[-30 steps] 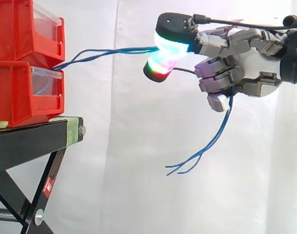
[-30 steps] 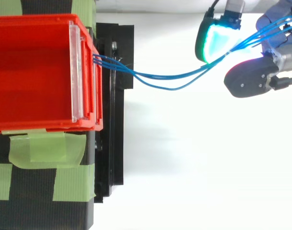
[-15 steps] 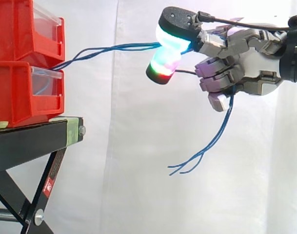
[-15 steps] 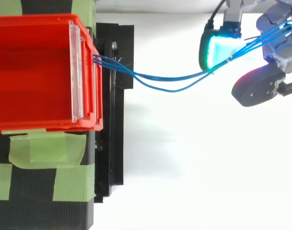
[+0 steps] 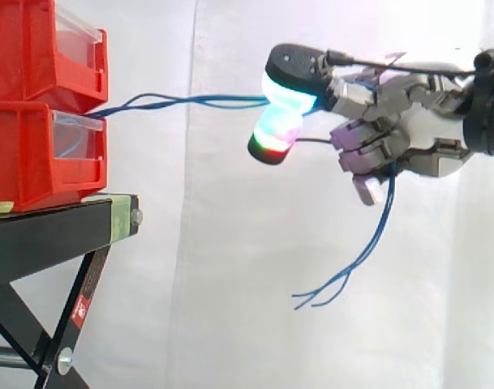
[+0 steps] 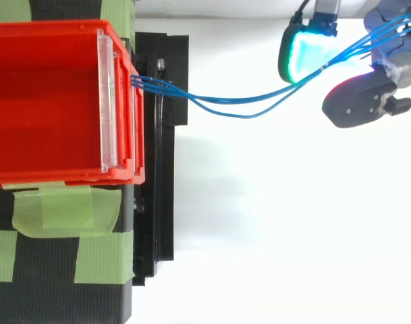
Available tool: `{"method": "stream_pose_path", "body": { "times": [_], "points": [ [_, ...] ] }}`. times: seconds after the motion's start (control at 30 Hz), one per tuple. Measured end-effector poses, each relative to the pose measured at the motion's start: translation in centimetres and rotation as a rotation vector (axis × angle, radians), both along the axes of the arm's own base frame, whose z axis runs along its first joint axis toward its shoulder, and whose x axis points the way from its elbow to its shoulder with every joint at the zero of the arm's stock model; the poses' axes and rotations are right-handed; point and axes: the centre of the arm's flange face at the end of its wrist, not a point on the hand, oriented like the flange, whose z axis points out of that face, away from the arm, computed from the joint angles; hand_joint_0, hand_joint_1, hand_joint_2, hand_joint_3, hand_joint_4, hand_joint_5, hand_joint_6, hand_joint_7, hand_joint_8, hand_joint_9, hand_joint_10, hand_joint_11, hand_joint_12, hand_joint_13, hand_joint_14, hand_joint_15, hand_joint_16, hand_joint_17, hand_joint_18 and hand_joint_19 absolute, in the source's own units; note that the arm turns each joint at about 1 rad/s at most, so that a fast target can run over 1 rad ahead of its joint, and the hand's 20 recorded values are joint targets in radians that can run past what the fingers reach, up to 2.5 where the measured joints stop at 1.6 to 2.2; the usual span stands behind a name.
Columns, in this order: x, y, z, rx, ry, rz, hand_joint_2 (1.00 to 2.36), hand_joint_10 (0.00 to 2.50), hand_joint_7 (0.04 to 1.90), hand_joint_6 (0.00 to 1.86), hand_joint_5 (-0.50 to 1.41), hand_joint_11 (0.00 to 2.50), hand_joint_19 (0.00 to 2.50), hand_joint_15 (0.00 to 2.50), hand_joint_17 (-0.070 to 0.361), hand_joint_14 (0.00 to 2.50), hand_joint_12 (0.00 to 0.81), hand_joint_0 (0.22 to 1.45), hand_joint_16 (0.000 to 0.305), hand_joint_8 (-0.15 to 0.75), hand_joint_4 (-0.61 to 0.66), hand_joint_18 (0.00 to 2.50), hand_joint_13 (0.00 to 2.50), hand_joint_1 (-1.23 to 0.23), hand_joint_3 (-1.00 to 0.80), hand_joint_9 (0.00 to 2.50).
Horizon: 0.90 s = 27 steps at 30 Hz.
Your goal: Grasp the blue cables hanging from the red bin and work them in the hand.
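The hand (image 5: 393, 138) has dipped a little and drawn slightly farther from the red bins (image 5: 44, 154) than half a second ago. The blue cables (image 5: 190, 100) now run nearly level to its fingertips (image 5: 285, 85) instead of climbing. They stay pinched between the glowing pads, with the other fingers curled round them, so the working seems under way with the grip intact. Three loose ends dangle below the palm. Well beyond the fingertips, two bins sit stacked on one black stand (image 5: 60, 227).
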Motion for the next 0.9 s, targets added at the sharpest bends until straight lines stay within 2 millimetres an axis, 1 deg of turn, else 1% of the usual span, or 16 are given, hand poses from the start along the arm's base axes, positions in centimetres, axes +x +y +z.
{"method": "stream_pose_path", "body": {
  "times": [0.07,0.17,0.47,0.6,0.8,0.9],
  "points": [
    [0.3,-0.1,-0.4,0.006,-0.007,-0.009,1.0,2.5,1.34,0.39,0.34,2.5,0.77,2.15,0.158,2.5,0.706,0.75,0.21,0.58,0.15,2.5,2.1,-0.63,-1.0,1.71],
    [0.9,-0.1,-0.3,0.011,-0.023,-0.015,1.0,2.5,1.35,0.38,0.34,2.5,0.77,2.15,0.158,2.5,0.706,0.73,0.21,0.58,0.17,2.5,2.1,-0.63,-1.0,1.71],
    [2.1,-0.1,1.3,0.004,-0.018,-0.019,1.0,2.5,1.33,0.37,0.34,2.5,0.77,2.15,0.158,2.5,0.706,0.67,0.21,0.58,0.2,2.5,2.1,-0.63,-1.0,1.71],
    [2.2,-0.1,1.5,-0.003,-0.016,-0.021,1.0,2.5,1.36,0.26,0.37,2.5,0.77,2.15,0.158,2.5,0.706,0.63,0.21,0.58,0.22,2.5,2.1,-0.63,-1.0,1.71],
    [2.3,-0.2,1.6,-0.011,-0.012,-0.025,1.0,2.5,1.36,0.2,0.39,2.5,0.77,2.15,0.158,2.5,0.706,0.62,0.21,0.58,0.23,2.5,2.1,-0.63,-1.0,1.71],
    [2.3,-0.3,1.6,-0.012,-0.013,-0.025,1.0,2.5,1.39,0.15,0.4,2.5,0.77,2.15,0.158,2.5,0.706,0.67,0.21,0.58,0.21,2.5,2.1,-0.64,-1.0,1.71]
  ]
}}
